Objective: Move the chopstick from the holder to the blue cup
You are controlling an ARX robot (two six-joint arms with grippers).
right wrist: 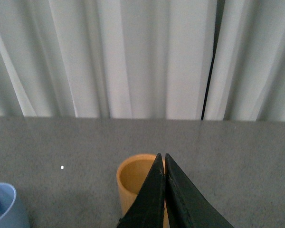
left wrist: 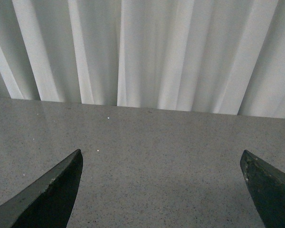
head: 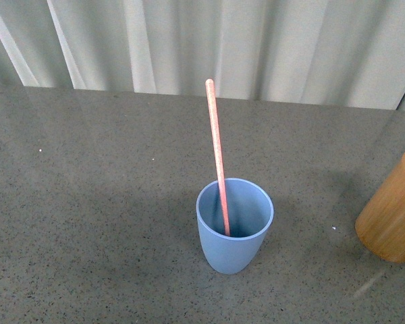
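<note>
The chopstick (head: 217, 155) stands in the blue cup (head: 229, 253), its long axis near upright, with the top tipped slightly toward my left. My right pincer (right wrist: 163, 159), the nearer one, is pressed together on nothing above the holder (head: 391, 223), which looks empty, though it is partly hidden. My left pincer (left wrist: 161, 153) gapes wide, holding nothing.

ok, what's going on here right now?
The chopstick stands leaning inside the blue cup on the table; nothing is holding it. The holder sits to the cup's right and looks empty. The right gripper is shut on nothing, with the holder beyond it; the left gripper is open above the table.
</note>
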